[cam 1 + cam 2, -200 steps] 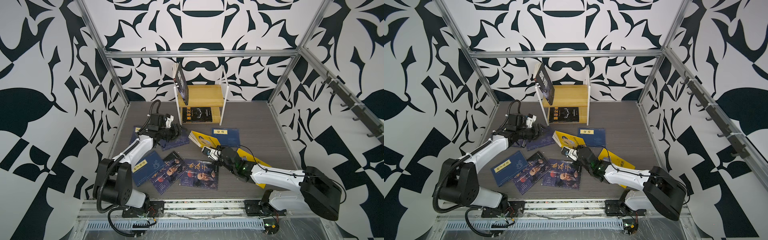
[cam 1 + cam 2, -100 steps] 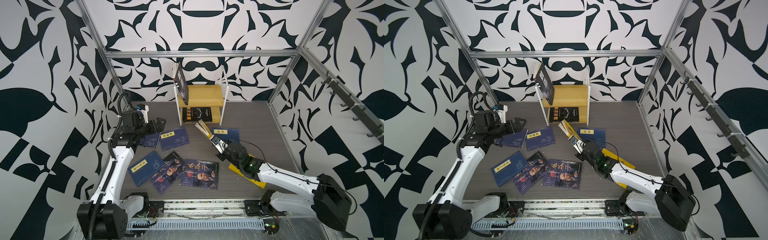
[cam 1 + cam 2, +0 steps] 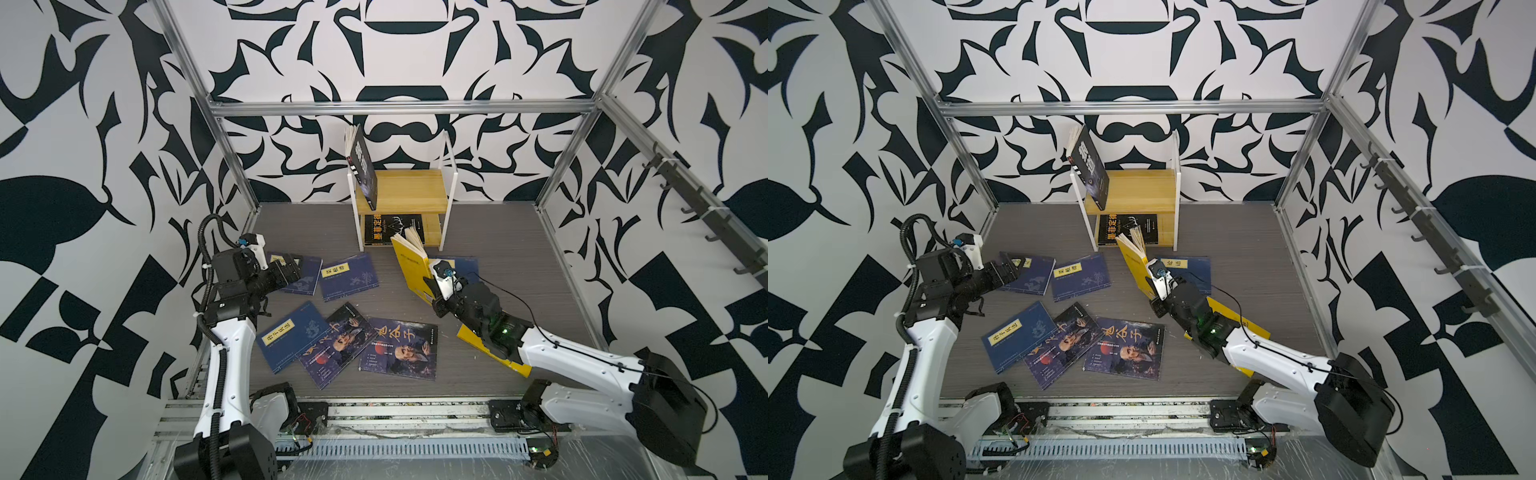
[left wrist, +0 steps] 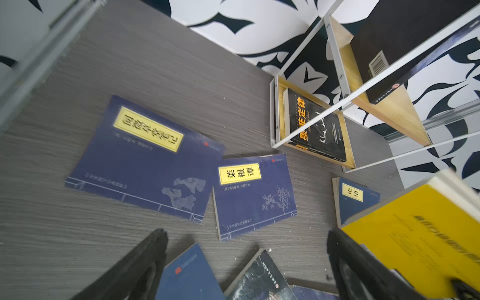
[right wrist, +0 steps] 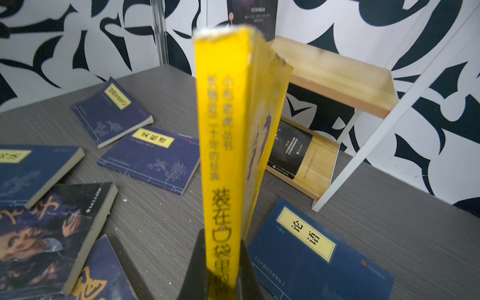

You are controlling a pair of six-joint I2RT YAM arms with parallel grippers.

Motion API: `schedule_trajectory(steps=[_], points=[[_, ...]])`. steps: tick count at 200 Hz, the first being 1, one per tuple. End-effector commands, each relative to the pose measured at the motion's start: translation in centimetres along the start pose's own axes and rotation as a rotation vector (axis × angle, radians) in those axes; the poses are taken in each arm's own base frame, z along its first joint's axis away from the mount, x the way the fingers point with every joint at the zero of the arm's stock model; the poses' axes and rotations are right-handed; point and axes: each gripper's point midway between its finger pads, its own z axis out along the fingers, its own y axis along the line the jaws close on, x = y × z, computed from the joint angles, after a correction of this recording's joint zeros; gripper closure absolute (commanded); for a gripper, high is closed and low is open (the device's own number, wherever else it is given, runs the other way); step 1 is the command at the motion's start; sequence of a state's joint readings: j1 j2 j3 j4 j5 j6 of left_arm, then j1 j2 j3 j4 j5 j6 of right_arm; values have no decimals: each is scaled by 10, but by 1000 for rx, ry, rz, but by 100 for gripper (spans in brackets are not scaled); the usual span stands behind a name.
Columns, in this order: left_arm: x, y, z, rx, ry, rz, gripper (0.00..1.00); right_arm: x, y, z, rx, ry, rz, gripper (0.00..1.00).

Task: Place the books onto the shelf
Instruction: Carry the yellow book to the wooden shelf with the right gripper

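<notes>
The shelf stands at the back wall. One black book lies on its lower board and another leans on its top board. My right gripper is shut on the spine of a yellow book. It holds that book upright above the floor, just in front of the shelf. My left gripper hangs open and empty over the navy books at the left. Several more books lie flat at the front.
A second yellow book lies under my right arm. A navy book lies beside the held one, right of it. The cage's metal posts and patterned walls close in the floor on three sides.
My left gripper has opened fully and drawn back to the left, away from the navy books. My right gripper has raised the yellow book off the floor and tipped it upright toward the shelf.
</notes>
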State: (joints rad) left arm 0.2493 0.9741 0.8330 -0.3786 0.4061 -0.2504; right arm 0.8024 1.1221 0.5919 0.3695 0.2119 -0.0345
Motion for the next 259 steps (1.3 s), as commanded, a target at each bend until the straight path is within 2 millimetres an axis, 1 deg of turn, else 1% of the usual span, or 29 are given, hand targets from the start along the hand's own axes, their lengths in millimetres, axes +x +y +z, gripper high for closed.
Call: schedule_trajectory(steps=[1, 20, 36, 62, 75, 79, 92, 98, 102, 116, 119, 129, 137, 160, 183, 185, 197, 223, 240, 259], points=[[-2, 1, 1, 2, -17, 56, 1, -121, -11, -26, 2, -308, 140, 100], [-2, -5, 3, 9, -9, 84, 1, -152, -17, -29, 22, -346, 198, 100], [-1, -7, 4, 4, -3, 109, 0, -179, -21, -30, 38, -386, 212, 100], [0, -6, 4, -9, -1, 112, 1, -226, -31, -24, 92, -457, 197, 100], [0, -6, 4, -8, -6, 105, 0, -243, -35, -18, 120, -479, 180, 100], [0, -5, 4, -9, -8, 101, 1, -251, -37, -19, 126, -495, 181, 100], [1, -5, 5, -3, -12, 88, 1, -266, -44, -13, 149, -516, 175, 100], [1, -6, 6, 2, -13, 90, 1, -269, -49, -7, 161, -513, 179, 100], [2, -7, 7, 6, -9, 89, 1, -274, -54, -6, 170, -519, 187, 100], [2, -8, 10, -9, 1, 98, 1, -282, -66, 9, 201, -508, 217, 100], [2, -9, 10, -12, 2, 103, 1, -287, -68, 10, 208, -516, 221, 100], [2, -11, 12, -16, 5, 119, 0, -292, -73, 20, 236, -520, 212, 100], [6, -13, 12, -11, 11, 126, 0, -300, -80, 25, 271, -540, 206, 100], [22, -15, 17, 14, 36, 156, 1, -310, -86, 48, 318, -575, 167, 100], [28, -15, 24, 26, 48, 164, 1, -305, -100, 79, 389, -567, 181, 100], [29, -15, 25, 27, 48, 164, 1, -306, -103, 79, 398, -570, 186, 100], [30, -16, 26, 34, 50, 166, 1, -303, -106, 95, 415, -560, 197, 100], [29, -19, 22, 38, 43, 174, 1, -301, -101, 122, 400, -550, 199, 100], [28, -20, 20, 33, 36, 183, 0, -290, -96, 144, 385, -519, 189, 100], [29, -24, 21, 37, 39, 199, 1, -281, -92, 158, 366, -504, 218, 100]])
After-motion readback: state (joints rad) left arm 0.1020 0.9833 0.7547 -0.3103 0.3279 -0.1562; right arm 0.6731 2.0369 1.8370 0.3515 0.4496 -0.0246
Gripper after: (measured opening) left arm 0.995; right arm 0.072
